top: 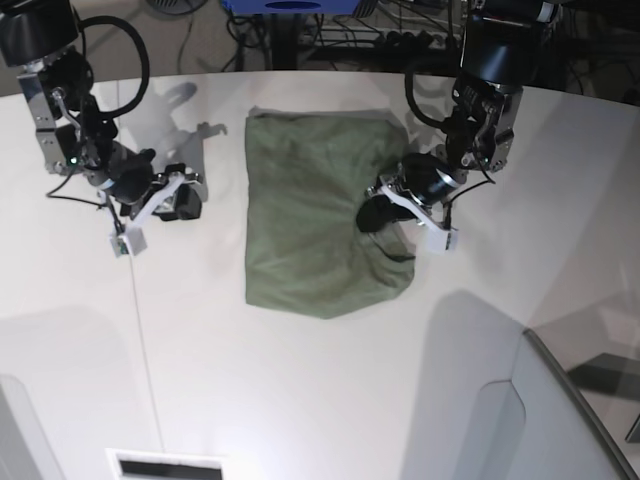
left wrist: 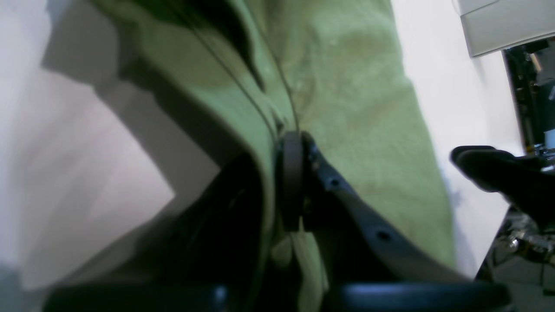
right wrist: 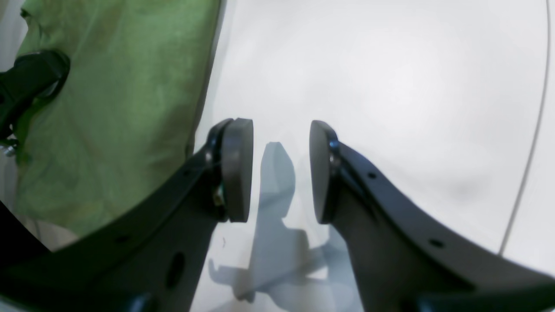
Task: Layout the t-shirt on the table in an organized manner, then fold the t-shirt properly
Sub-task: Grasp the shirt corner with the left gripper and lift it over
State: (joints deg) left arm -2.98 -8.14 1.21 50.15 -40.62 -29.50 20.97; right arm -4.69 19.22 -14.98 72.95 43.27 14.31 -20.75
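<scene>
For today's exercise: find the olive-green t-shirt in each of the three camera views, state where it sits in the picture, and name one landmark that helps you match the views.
Left wrist: the t-shirt fills the upper centre, pinched in the left gripper.
Right wrist: it fills the left side; the right gripper is open over bare table.
Base: it lies in the middle.
Shared landmark: the left gripper at the shirt's edge, visible in all three.

Base view evenly bright, sharp; white counter (top: 300, 400) shows soft glare near its front edge, and arm shadows fall toward its far-left corner, also on the front right. Left wrist view dim, smeared with motion blur, t-shirt (left wrist: 360, 130) soft and near parts black. Right wrist view bright, washed-out, edges bowed; crisp blue-grey shadow between the jaws.
</scene>
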